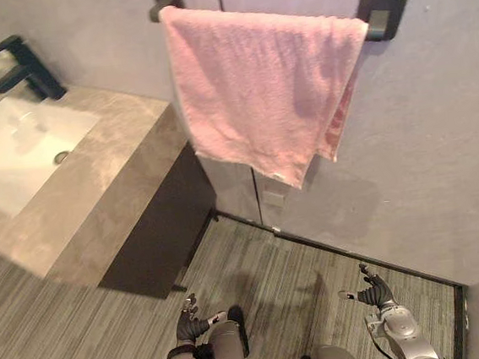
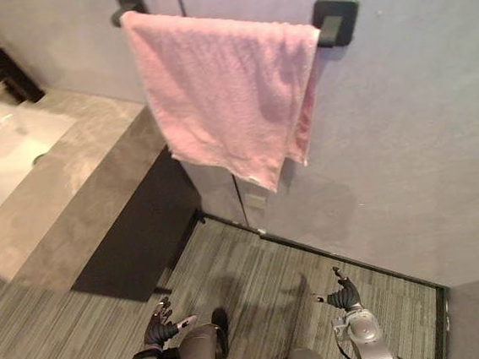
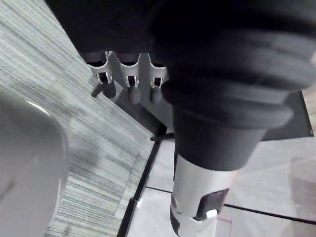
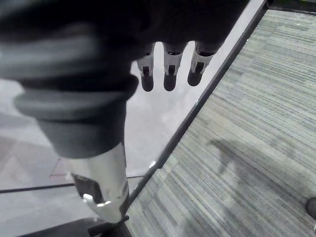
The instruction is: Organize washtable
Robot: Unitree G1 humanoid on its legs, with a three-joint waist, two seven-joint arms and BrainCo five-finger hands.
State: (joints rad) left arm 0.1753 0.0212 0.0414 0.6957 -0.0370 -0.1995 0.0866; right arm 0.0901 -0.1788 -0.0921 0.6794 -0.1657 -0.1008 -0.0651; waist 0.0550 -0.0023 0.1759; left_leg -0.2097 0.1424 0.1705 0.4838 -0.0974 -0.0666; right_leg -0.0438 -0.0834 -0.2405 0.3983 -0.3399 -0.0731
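On wall bar (image 1: 382,15), pink towel (image 1: 256,84)

Towel (image 1: 261,92) hangs on the wall bar (image 1: 382,15), right of the washtable (image 1: 96,186).

Silver-grey arms (image 1: 408,339), left hand (image 1: 188,325) and right hand (image 1: 376,294) dark-ribbed, silver fingers (image 3: 129,79), dark tips

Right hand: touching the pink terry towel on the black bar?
Apart. Left eye view: right hand down near the floor, pink terry towel hanging well above it.
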